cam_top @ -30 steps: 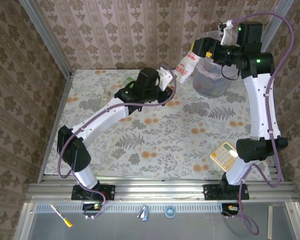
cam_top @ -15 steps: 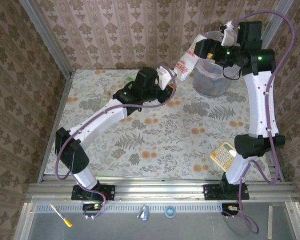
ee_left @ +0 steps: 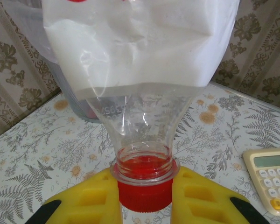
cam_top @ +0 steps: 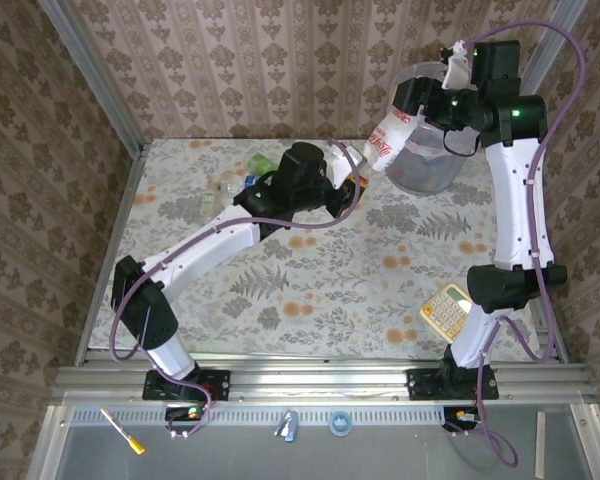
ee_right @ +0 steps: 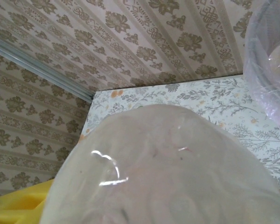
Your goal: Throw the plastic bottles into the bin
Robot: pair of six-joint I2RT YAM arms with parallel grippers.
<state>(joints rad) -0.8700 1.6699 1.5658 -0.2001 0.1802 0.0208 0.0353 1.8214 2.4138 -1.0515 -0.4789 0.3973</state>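
Observation:
One clear plastic bottle with a white, red-printed label hangs slanted in the air just left of the bin. My left gripper is shut on its red cap, a yellow finger on each side. The right gripper is closing round the bottle's base; one yellow finger lies against its side and the rest is hidden. The bin's bag-lined wall stands close at the right. More bottles lie at the back left of the table.
A beige calculator lies near the right arm's base and appears again as the calculator past the bottle's neck. Patterned walls close in the table at the back and sides. A floral cloth covers the table.
The left gripper has carried the bottle's cap end to the right, toward the bin. The right gripper's jaws have narrowed round the bottle's base. Bottles at the back left have come into sight.

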